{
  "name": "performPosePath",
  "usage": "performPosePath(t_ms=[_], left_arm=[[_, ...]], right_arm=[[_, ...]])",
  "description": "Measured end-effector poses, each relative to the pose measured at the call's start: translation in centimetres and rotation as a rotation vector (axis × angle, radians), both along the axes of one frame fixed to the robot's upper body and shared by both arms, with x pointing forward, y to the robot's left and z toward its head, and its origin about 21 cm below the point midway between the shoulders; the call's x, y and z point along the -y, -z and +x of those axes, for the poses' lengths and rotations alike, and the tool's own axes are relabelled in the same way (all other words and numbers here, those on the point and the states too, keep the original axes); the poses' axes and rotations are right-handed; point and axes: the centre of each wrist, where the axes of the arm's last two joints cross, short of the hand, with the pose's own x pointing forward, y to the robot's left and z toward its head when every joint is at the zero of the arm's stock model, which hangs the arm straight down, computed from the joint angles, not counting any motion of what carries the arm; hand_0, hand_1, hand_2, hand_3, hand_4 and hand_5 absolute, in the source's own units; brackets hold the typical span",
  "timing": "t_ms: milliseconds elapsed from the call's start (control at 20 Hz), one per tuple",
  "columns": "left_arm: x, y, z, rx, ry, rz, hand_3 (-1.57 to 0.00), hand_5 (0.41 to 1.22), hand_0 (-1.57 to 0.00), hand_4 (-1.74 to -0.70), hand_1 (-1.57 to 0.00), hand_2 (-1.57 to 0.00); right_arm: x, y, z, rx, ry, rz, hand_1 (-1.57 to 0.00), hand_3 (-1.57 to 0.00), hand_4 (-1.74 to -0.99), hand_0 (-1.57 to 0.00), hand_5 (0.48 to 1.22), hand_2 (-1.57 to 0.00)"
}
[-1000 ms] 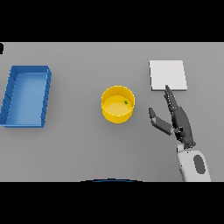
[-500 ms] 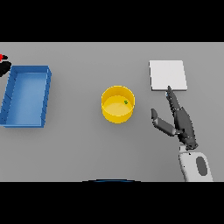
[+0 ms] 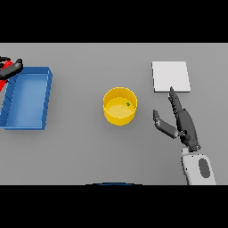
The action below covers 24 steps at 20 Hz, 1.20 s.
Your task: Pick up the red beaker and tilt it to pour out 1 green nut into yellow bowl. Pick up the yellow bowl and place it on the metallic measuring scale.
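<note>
A yellow bowl stands mid-table with one small green nut inside it. The metallic measuring scale is a flat pale square at the back right. My right hand hovers open to the right of the bowl, fingers straight and pointing toward the scale, thumb toward the bowl, touching neither. At the far left edge my left hand is curled round the red beaker, above the tray's back left corner; most of the beaker is cut off by the view's edge.
A blue tray lies at the left of the table, long side running away from me.
My left hand with the red beaker has come into view at the far left edge and moved right over the tray's corner. My right hand has shifted slightly.
</note>
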Motion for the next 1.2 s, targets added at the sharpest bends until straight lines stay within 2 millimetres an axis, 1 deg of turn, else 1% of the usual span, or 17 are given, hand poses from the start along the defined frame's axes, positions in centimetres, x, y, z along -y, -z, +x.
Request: performPosePath(t_ms=[50, 100, 200, 300, 450, 550, 600, 650, 700, 750, 800, 900, 950, 1050, 1100, 1150, 1200], left_arm=[[0.0, 0.0, 0.1, -0.016, 0.003, 0.006, -0.19, 0.667, -0.4, -0.81, -0.34, -0.31], [0.6, 0.3, 0.1, -0.053, 0.014, 0.031, -0.15, 0.659, -0.32, -0.79, -0.27, -0.24], [0.6, 0.2, 0.5, -0.081, 0.012, 0.061, -0.1, 0.655, -0.21, -0.78, -0.17, -0.16], [0.6, 0.0, 0.3, -0.082, 0.025, 0.075, -0.06, 0.655, -0.13, -0.76, -0.11, -0.1], [0.6, 0.8, 0.4, -0.056, 0.02, 0.106, -0.03, 0.658, -0.07, -0.73, -0.06, -0.05], [0.3, 1.0, 0.1, -0.024, 0.017, 0.084, -0.02, 0.664, -0.04, -0.73, -0.04, -0.03], [0.5, 0.9, 0.3, -0.021, 0.007, 0.078, -0.02, 0.667, -0.03, -0.72, -0.03, -0.03], [0.9, 1.1, 0.3, -0.002, 0.017, 0.072, -0.01, 0.675, -0.03, -0.72, -0.02, -0.02], [0.9, 1.3, 0.4, 0.004, 0.021, 0.069, -0.01, 0.682, -0.02, -0.72, -0.02, -0.02], [0.9, 1.1, 0.5, 0.014, 0.015, 0.063, -0.01, 0.685, -0.02, -0.72, -0.01, -0.01], [1.1, 1.0, 0.5, 0.028, 0.024, 0.053, -0.01, 0.693, -0.01, -0.72, -0.01, -0.01], [0.8, 1.1, 0.3, 0.042, 0.023, 0.054, 0.0, 0.707, -0.01, -0.73, -0.01, -0.01], [1.2, 1.0, 0.4, 0.046, 0.032, 0.039, 0.0, 0.709, -0.01, -0.74, -0.01, 0.0], [1.0, 0.9, 0.1, 0.045, 0.035, 0.051, 0.0, 0.709, 0.0, -0.74, 0.0, 0.0], [1.4, 1.0, 0.0, 0.048, 0.041, 0.048, 0.0, 0.709, 0.0, -0.74, 0.0, 0.0], [1.3, 0.9, 0.2, 0.054, 0.035, 0.037, 0.0, 0.709, 0.0, -0.75, 0.0, 0.0], [0.9, 1.1, 0.0, 0.049, 0.026, 0.036, 0.0, 0.711, 0.0, -0.75, 0.0, 0.0]], right_arm=[[0.0, -0.1, 0.3, -0.003, 0.004, -0.003, 0.0, 0.0, -1.316, 0.0, 0.724, 0.0], [0.0, -0.2, 0.2, 0.009, -0.003, -0.009, 0.0, 0.0, -1.315, 0.0, 0.724, 0.0], [-0.2, 0.1, -0.1, 0.005, -0.004, -0.004, 0.0, 0.0, -1.308, 0.0, 0.717, 0.0], [-0.2, 0.0, -0.1, 0.009, 0.008, -0.029, 0.0, 0.0, -1.305, 0.0, 0.717, 0.0], [-0.5, -0.4, 0.3, -0.005, 0.006, -0.021, 0.0, 0.0, -1.279, 0.0, 0.713, 0.0], [-0.2, -0.5, 0.4, -0.019, 0.012, -0.037, 0.0, 0.0, -1.281, 0.0, 0.688, 0.0], [-0.4, -0.8, 0.5, -0.016, 0.022, -0.084, 0.0, 0.0, -1.262, 0.0, 0.675, 0.0], [-0.9, -1.1, 0.6, -0.006, 0.028, -0.136, 0.0, 0.0, -1.222, 0.0, 0.662, 0.0], [-0.9, -1.5, 0.8, 0.001, 0.011, -0.188, 0.0, 0.0, -1.19, 0.0, 0.663, 0.0], [-1.0, -2.2, 1.5, 0.02, -0.044, -0.206, 0.0, 0.0, -1.167, -0.01, 0.672, 0.0], [-1.1, -2.8, 2.0, 0.065, -0.11, -0.219, 0.0, 0.0, -1.174, -0.01, 0.68, 0.0], [-1.3, -4.1, 3.3, 0.098, -0.227, -0.282, 0.0, 0.0, -1.231, -0.01, 0.677, 0.0], [-1.7, -4.7, 3.9, 0.107, -0.278, -0.353, 0.0, 0.0, -1.254, 0.0, 0.666, 0.0], [-2.4, -5.2, 4.8, 0.108, -0.353, -0.497, 0.0, 0.0, -1.255, 0.0, 0.648, 0.0], [-2.8, -5.5, 5.1, 0.111, -0.372, -0.54, 0.0, 0.0, -1.243, 0.0, 0.638, 0.0], [-3.2, -5.9, 5.7, 0.125, -0.413, -0.634, 0.0, 0.0, -1.234, 0.0, 0.627, 0.0], [-3.5, -6.4, 5.9, 0.158, -0.459, -0.707, 0.0, 0.0, -1.23, 0.0, 0.62, 0.0]])
